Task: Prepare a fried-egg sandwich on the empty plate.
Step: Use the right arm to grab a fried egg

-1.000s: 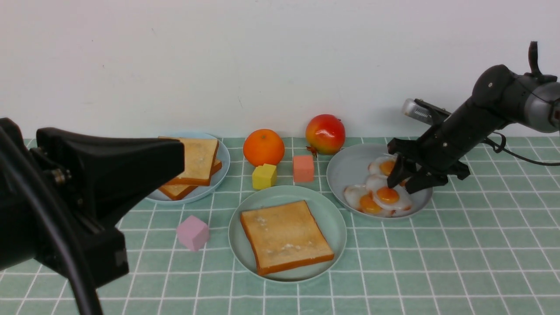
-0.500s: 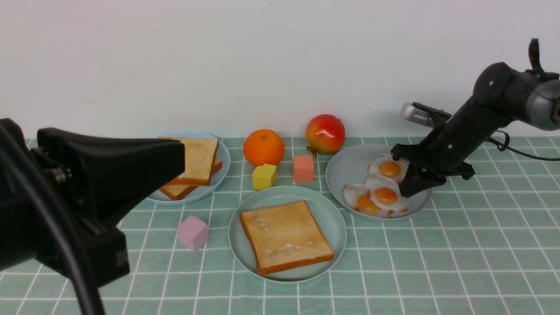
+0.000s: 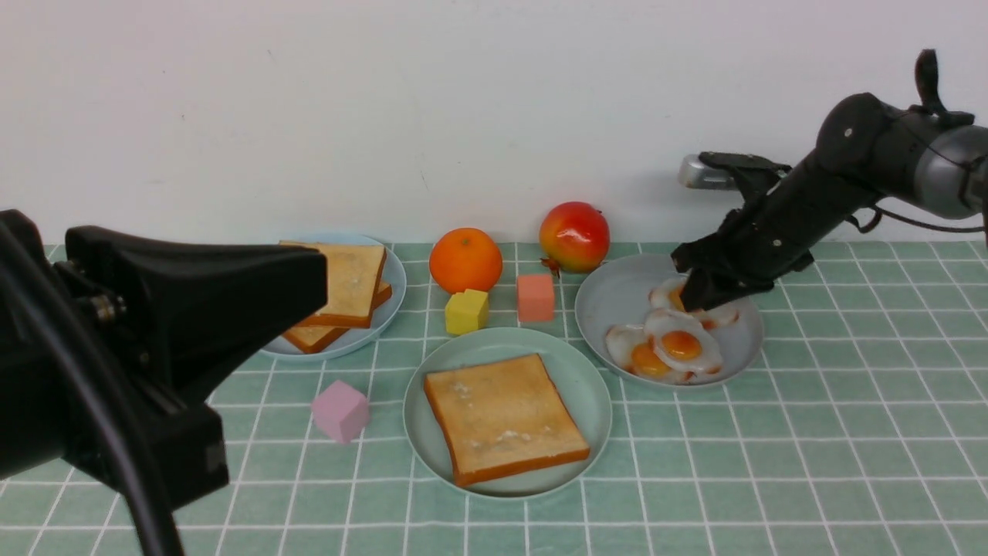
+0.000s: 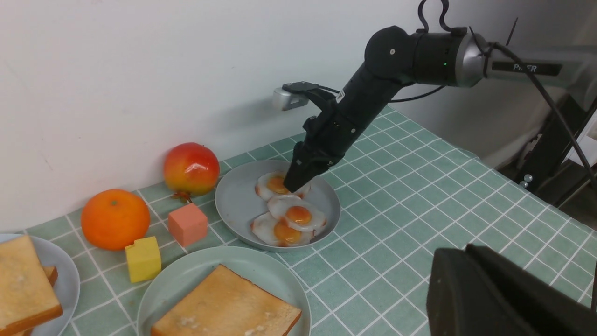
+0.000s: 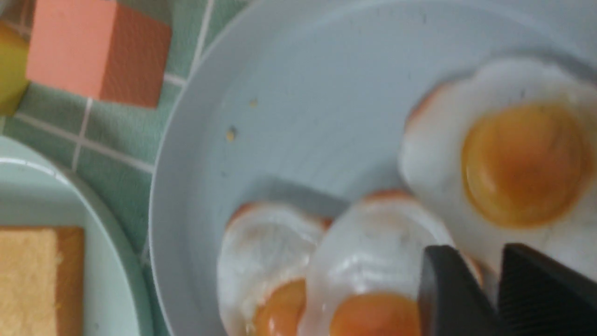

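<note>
A plain white wall backs a table covered in a green checked tablecloth [image 3: 849,432]. The mint-green plate [image 3: 463,351] sits near the front edge at the middle, and one toast slice [image 3: 505,417] already lies flat on it, golden with a darker crust, so the sandwich's base looks done. The egg and the top slice are yet to come. The spare toast [image 3: 351,282] is stacked on the pale-blue plate [image 3: 394,286] at the back left. Three glossy white eggs [image 3: 683,345] with orange yolks overlap on the grey plate [image 3: 617,301] at the back right, just beside the mint-green one. None has left that plate, so the step in hand seems to be picking one up. The left gripper [image 3: 312,270] hangs idle near the camera, well away from the food, its fingers closed together. The right gripper [image 3: 689,300] points down at the rearmost egg, fingers narrow with only a slim gap. Whether they pinch the egg's edge cannot be told.
</note>
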`<state>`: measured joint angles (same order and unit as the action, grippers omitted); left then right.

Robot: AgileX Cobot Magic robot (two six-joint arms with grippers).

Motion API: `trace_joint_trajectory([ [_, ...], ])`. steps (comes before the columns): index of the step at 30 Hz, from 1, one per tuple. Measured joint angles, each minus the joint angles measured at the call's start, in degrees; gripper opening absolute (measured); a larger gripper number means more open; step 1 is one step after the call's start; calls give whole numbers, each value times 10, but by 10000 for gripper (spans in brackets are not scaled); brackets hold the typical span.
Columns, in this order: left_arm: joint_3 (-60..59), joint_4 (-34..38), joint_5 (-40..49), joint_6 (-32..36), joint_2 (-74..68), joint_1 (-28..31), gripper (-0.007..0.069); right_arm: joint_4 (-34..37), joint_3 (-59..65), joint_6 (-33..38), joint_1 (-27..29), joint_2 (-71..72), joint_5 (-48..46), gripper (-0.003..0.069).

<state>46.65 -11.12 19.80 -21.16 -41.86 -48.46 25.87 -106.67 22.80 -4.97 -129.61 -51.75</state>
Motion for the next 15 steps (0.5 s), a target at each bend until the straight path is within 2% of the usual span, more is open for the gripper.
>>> trace_joint_trajectory([
  [2, 0, 0, 0, 0, 0, 0, 21, 0, 0, 9, -4, -6, 11, 302],
  [6, 0, 0, 0, 0, 0, 0, 21, -1, 0, 20, -10, -19, 29, 344],
  [15, 0, 0, 1, 0, 0, 0, 24, -16, -4, 22, -14, -23, 28, 300],
])
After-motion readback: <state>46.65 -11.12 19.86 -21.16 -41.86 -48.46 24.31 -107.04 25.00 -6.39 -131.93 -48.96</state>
